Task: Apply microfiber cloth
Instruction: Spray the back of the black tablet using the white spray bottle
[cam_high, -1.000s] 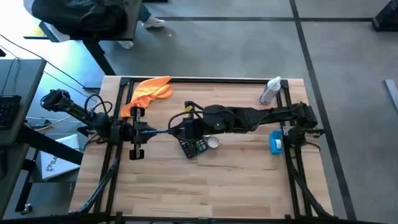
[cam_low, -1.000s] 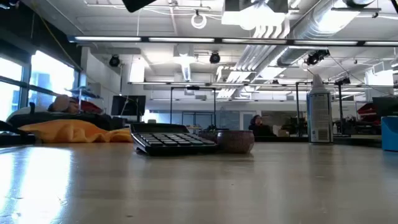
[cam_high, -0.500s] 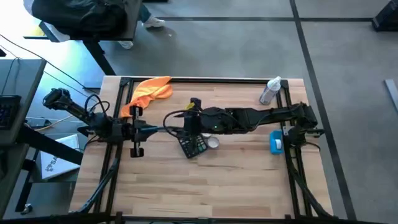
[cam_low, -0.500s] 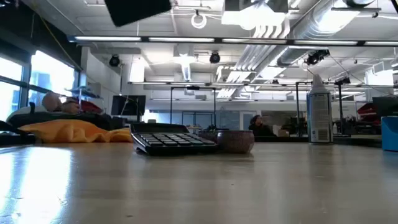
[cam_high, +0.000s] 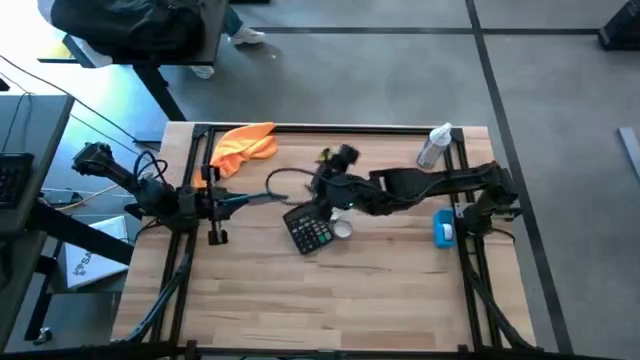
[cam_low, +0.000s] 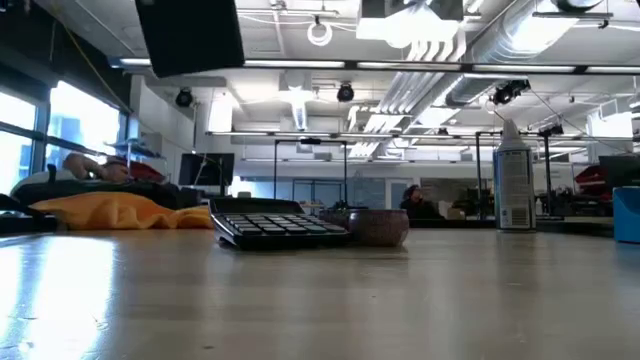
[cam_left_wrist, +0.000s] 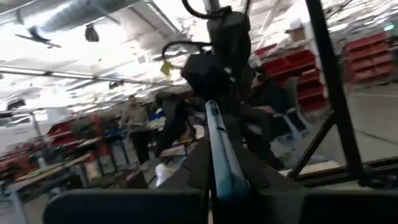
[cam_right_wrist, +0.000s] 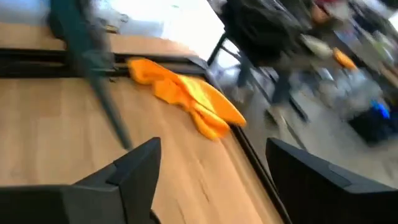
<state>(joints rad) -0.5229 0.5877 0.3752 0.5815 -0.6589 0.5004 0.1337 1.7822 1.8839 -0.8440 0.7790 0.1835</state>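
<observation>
The microfiber cloth (cam_high: 243, 146) lies crumpled at the far left corner of the tabletop (cam_high: 330, 290), untouched. The right end effector (cam_high: 343, 157) hangs above the tabletop, well apart from the cloth, its fingers (cam_right_wrist: 134, 168) spread with nothing between them. The left end effector (cam_high: 212, 205) waits at the left edge, near the cloth; its fingers I cannot tell. A small bowl (cam_high: 343, 229) sits just beside the calculator (cam_high: 309, 229); its contents are not visible.

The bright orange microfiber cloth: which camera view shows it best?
The high view: the bright orange microfiber cloth lies whole and crumpled at the table's far left corner, untouched. The right wrist view shows it between the open right gripper's fingers, blurred. The low view gives only a flat side profile. The left wrist view misses it.
</observation>
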